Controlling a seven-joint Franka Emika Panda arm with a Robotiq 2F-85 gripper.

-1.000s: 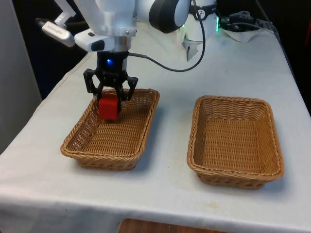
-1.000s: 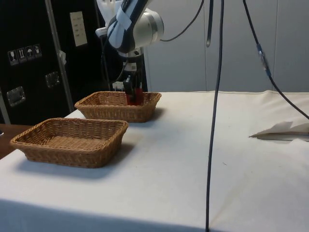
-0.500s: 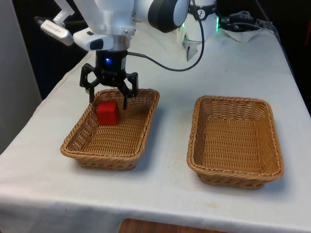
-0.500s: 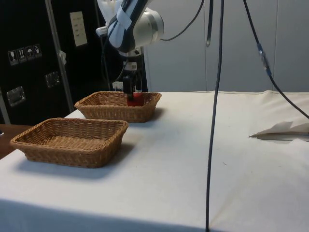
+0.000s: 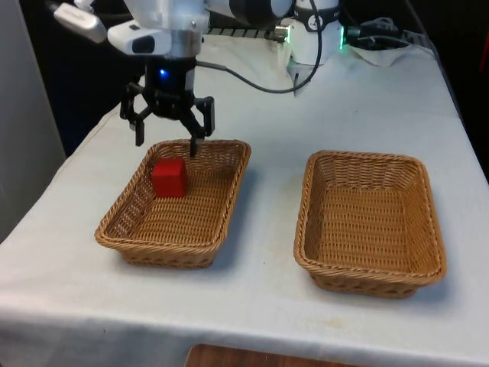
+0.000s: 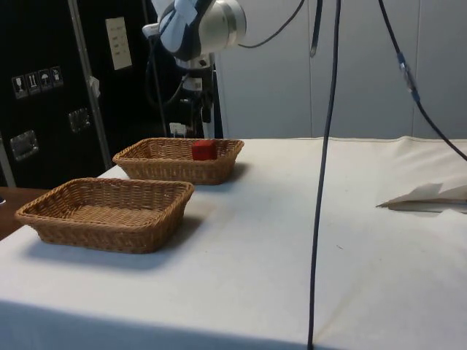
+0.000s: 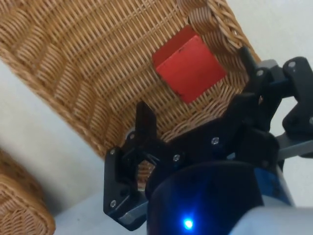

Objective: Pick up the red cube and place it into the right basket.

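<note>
The red cube (image 5: 169, 177) lies free in the far end of the wicker basket (image 5: 163, 249) on the front view's left. My gripper (image 5: 166, 147) hangs open a little above the cube, holding nothing. In the wrist view the cube (image 7: 188, 63) rests on the basket's weave (image 7: 73, 63), near a corner, with the black fingers (image 7: 145, 120) spread wide on either side, well clear of it. From the side, the cube (image 6: 203, 149) peeks over the rim of the farther basket (image 6: 179, 162). The other basket (image 5: 367, 280), on the front view's right, holds nothing.
The nearer basket (image 6: 106, 219) in the side view stands about a hand's width from the farther one. A black cable (image 6: 321, 182) hangs down in the foreground there. A crumpled white sheet (image 6: 430, 197) lies on the cloth at that view's right.
The gripper opened and let the red cube drop onto the floor of the front view's left basket, then rose above it. The cube now sits still.
</note>
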